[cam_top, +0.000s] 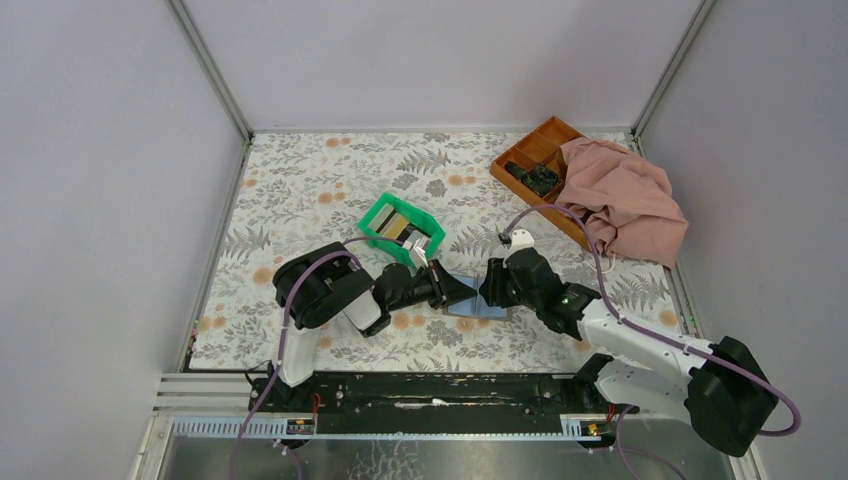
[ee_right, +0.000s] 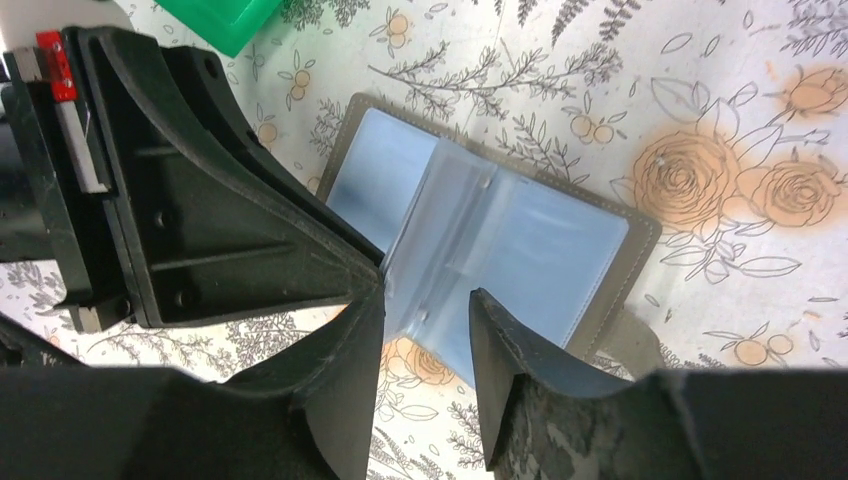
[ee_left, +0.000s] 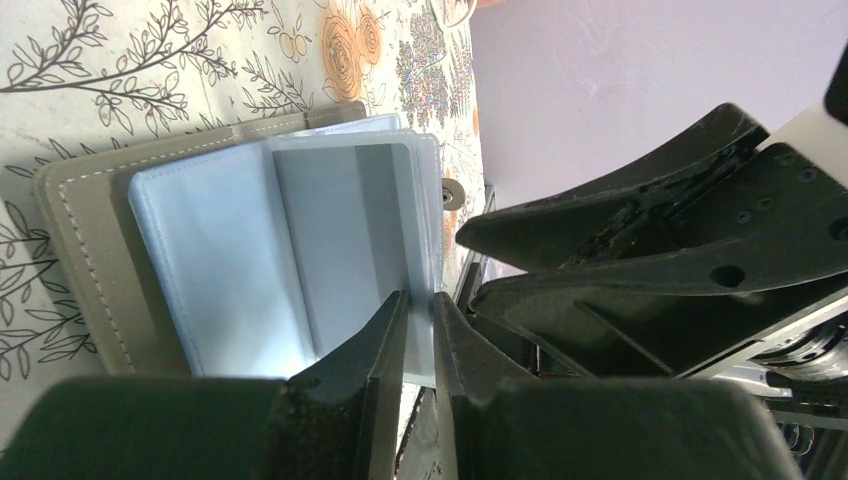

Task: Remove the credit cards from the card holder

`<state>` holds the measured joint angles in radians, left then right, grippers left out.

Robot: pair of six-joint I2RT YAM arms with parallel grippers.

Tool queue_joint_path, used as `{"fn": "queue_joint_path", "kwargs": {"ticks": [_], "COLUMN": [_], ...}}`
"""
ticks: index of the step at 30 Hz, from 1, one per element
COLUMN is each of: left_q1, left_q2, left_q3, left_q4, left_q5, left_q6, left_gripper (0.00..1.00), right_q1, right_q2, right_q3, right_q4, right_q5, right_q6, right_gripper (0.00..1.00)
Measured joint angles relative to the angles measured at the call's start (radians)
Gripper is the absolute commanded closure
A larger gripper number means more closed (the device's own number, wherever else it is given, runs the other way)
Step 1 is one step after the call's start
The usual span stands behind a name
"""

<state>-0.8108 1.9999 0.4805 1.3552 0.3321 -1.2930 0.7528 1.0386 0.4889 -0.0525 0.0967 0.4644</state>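
Card-hunting step: left gripper (ee_left: pixel 418 300) clamped on card holder (ee_left: pixel 200 250) sleeve edge, pinning it; right gripper (ee_right: pixel 428 295) jaws apart, empty, over pages. Next, I reckon: find credit card edge, pinch.

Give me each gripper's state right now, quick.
Left gripper: closed, pinching a clear sleeve of the card holder.
Right gripper: open, holding nothing.

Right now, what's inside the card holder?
The open card holder shows clear plastic sleeves, and the visible ones look empty. The left pincer pinches one sleeve edge. Pockets under the lifted sleeves are covered.
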Motion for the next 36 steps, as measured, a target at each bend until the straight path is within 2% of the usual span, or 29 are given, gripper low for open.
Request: {"fn": "queue_joint_path", "kwargs": {"ticks": [15, 36], "left_q1": [0.000, 0.000], "left_q2": [0.004, 0.004], "left_q3": [-0.002, -0.002], "left_q4": [0.010, 0.011], "left_q5": [0.002, 0.002], "left_q6": [-0.001, -0.003], "left_gripper": [0.79, 0.80], "right_q1": [-0.017, -0.042], "right_q2": [0.131, 0.160], "right_q3": [0.095, 0.097], "right_q4": [-0.004, 0.008], "right_q5": [0.027, 0.017], "right_q6": [-0.050, -0.057], "right_gripper": [0.52, 0.52]}}
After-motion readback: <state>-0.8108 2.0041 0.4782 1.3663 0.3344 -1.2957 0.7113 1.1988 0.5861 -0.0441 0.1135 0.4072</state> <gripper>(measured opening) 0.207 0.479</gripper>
